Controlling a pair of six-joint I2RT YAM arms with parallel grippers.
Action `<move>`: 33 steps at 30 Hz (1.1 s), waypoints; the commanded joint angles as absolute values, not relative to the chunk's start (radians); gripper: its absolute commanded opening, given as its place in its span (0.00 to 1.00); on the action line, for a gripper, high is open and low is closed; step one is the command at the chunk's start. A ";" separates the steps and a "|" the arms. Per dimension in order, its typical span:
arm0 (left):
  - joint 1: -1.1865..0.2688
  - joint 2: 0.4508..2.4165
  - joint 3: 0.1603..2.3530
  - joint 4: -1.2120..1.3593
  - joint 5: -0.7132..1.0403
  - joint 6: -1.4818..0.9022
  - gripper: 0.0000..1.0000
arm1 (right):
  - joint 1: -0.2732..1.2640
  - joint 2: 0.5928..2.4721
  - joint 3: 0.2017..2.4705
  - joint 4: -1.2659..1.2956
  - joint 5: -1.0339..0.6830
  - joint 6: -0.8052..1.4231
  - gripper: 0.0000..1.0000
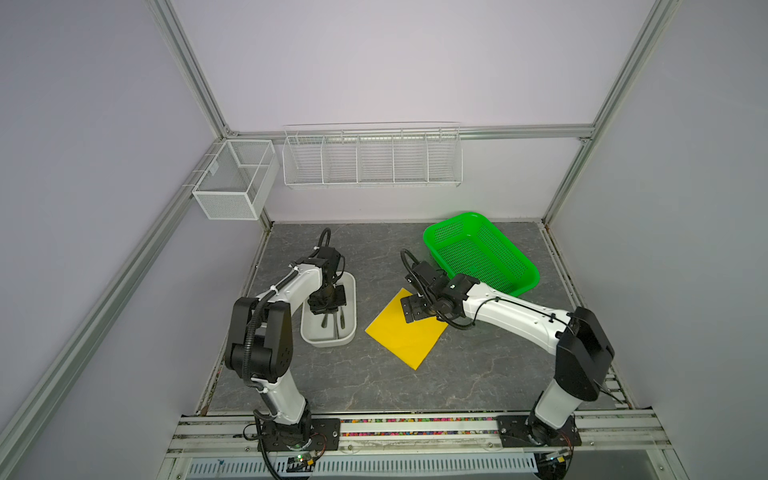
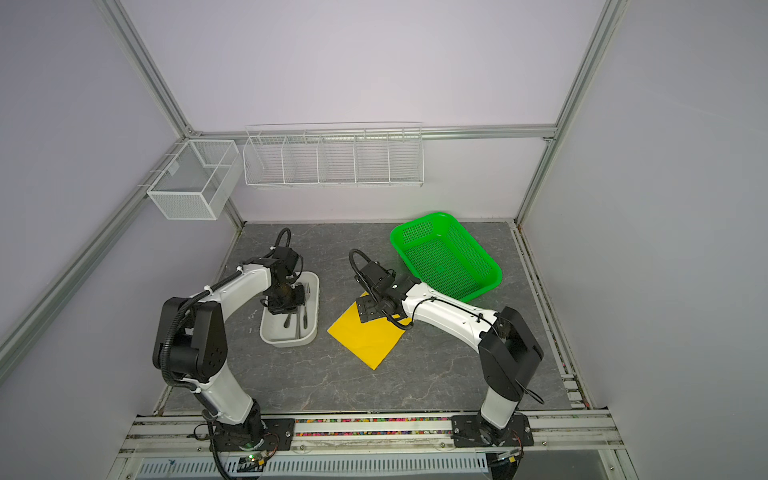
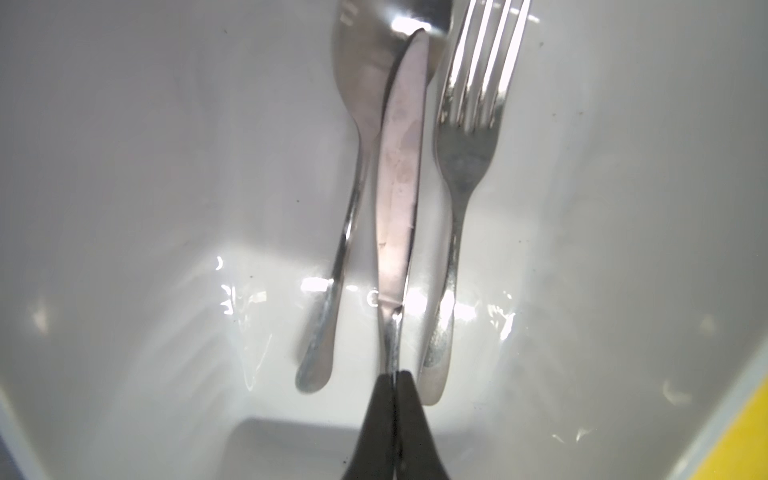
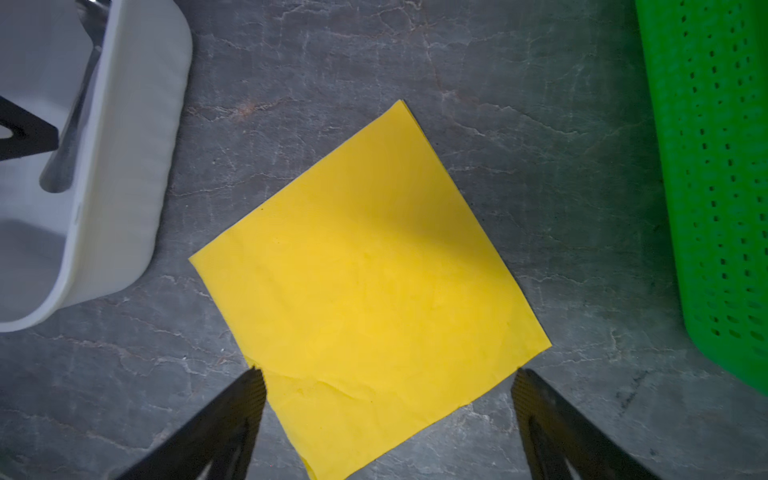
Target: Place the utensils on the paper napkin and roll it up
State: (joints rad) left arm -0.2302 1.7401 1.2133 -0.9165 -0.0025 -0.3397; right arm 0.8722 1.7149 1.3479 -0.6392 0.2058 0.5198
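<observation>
Black fingers [image 3: 376,419] of the left gripper [image 3: 394,376] are pinched tight on the knife [image 3: 401,166], high on its handle, which stands edge-on between them. The spoon [image 3: 360,83] lies on one side of it and the fork [image 3: 468,137] on the other, all three in the white tray [image 3: 124,174]. The knife's tip overlaps the spoon bowl in the left wrist view; whether it is clear of the tray floor I cannot tell. In a top view the set runs lengthwise along the tray, handles toward the robot's base, tines toward the back wall.

The right gripper [image 4: 388,374] hangs wide open and empty above the napkin [image 4: 365,282]. The napkin lies flat on the table [image 1: 374,386] between tray and basket [image 1: 482,253], turned as a diamond with one corner toward the back wall and one toward the base. Nothing is on it.

This looks like the first pick, with no utensil placed yet. The next move probably calls for a straight lift, so the blade does not drag the spoon. After that comes a carry across to the napkin, laying the knife down so the sheet can later roll around its length. Held by the handle, the blade may sag or swing
</observation>
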 commanded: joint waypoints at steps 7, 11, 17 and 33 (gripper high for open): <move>-0.232 1.702 1.241 -0.943 -0.005 -0.352 0.05 | 0.880 1.731 1.330 -0.381 -0.072 0.574 0.93; -0.195 1.691 1.252 -0.928 -0.004 -0.374 0.05 | 0.900 1.813 1.416 -0.337 -0.149 0.574 0.87; -0.103 1.568 1.158 -0.826 0.113 -0.390 0.16 | 0.945 1.973 1.652 -0.457 -0.105 0.552 0.73; -0.198 1.736 1.137 -0.879 0.030 -0.361 0.26 | 0.930 1.881 1.537 -0.506 0.011 0.545 0.69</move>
